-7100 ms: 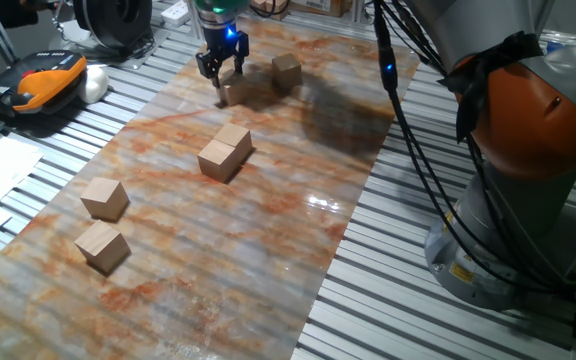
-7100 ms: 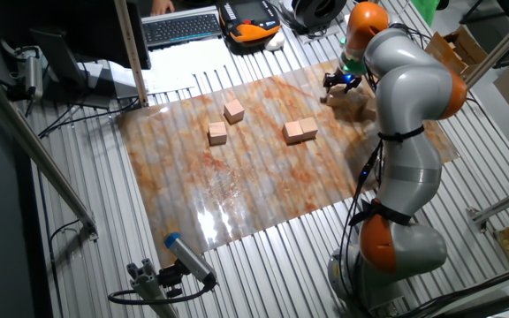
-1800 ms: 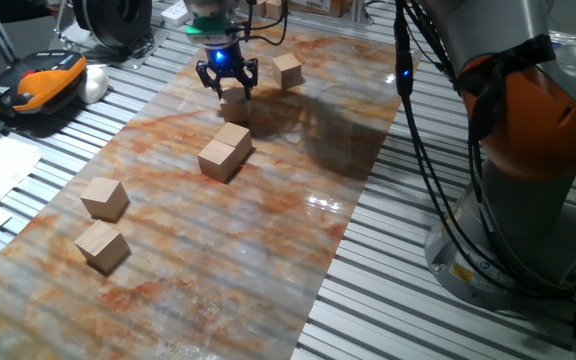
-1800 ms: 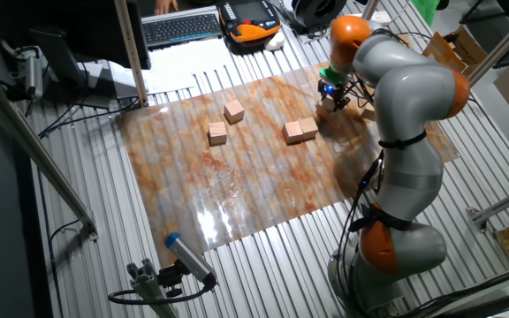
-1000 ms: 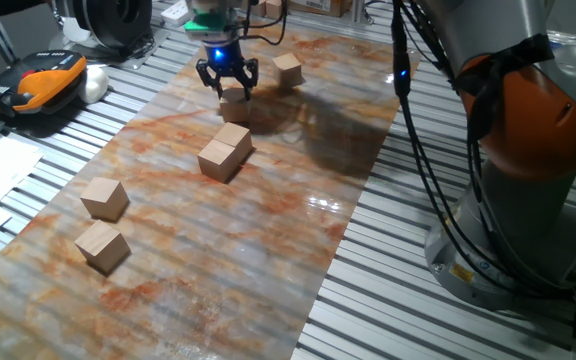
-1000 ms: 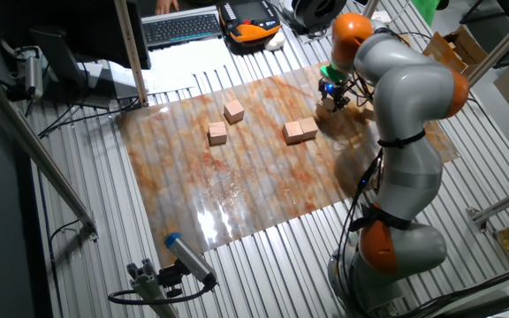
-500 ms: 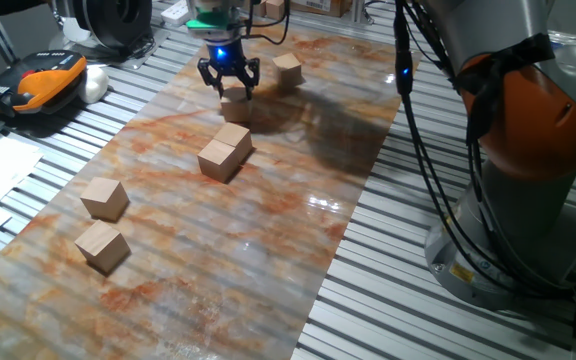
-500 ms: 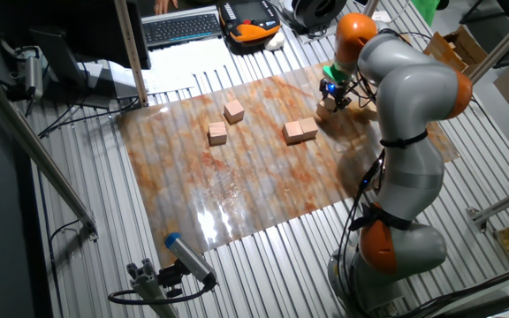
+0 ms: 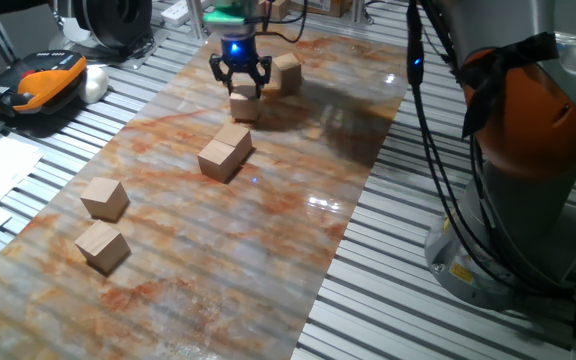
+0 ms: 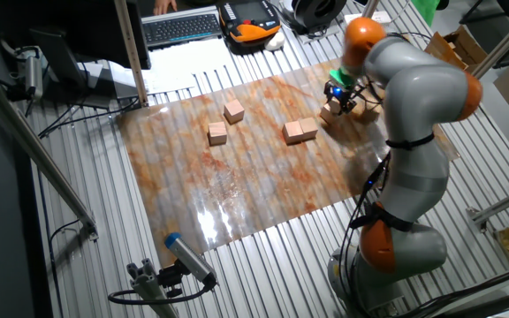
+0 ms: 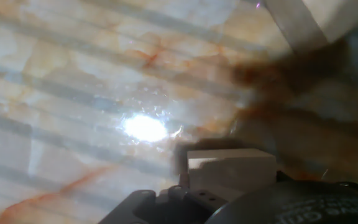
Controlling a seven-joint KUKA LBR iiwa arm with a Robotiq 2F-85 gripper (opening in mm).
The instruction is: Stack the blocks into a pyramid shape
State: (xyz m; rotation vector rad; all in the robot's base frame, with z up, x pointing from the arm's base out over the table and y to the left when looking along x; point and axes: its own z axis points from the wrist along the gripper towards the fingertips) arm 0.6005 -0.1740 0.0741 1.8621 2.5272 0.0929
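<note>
My gripper (image 9: 241,88) is at the far end of the marbled mat, shut on the top of one tan wooden block (image 9: 245,105) that hangs just above the mat. In the hand view this block (image 11: 231,170) fills the lower middle. It also shows in the other fixed view (image 10: 329,112) under the gripper (image 10: 338,100). A second block (image 9: 287,72) lies just behind and right of it. Two blocks (image 9: 225,152) sit side by side, touching, mid-mat. Two single blocks (image 9: 104,197) (image 9: 102,246) lie apart at the near left. No stepped pile stands.
The mat (image 9: 268,230) lies on a slatted metal table. An orange and black device (image 9: 43,82) and papers are off the mat's left side. The arm's base (image 9: 528,200) and cables stand at the right. A keyboard (image 10: 182,26) lies beyond the mat.
The gripper has moved right, toward the far single block, carrying the held block with it. The other blocks have not moved.
</note>
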